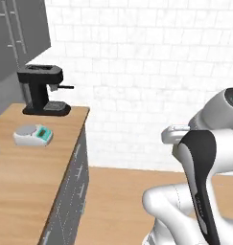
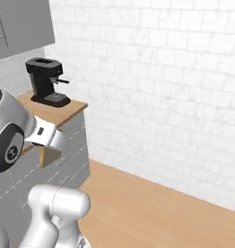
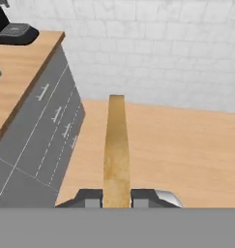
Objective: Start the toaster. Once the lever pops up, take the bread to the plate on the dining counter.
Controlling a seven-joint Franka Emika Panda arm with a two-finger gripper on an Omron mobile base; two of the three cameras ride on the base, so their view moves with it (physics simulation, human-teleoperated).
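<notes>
Left base view: a black coffee machine (image 1: 42, 89) stands at the far end of the light-wood desk (image 1: 27, 191) along the white-tiled wall, with a small grey-and-teal kitchen scale (image 1: 33, 135) nearer on the same top.

Right base view: the thin golden-tan bread slice (image 2: 51, 156) hangs edge-on below the white arm, beside the grey cabinet fronts (image 2: 70, 145).

Hand view: the gripper (image 3: 116, 197) has its jaws closed narrowly on the bread slice (image 3: 116, 150), which juts forward over the wooden floor (image 3: 186, 155).

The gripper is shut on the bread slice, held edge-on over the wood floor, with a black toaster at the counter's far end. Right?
Mostly. The gripper does hold the bread, but that appliance is a coffee machine, seen in the left base view.
</notes>
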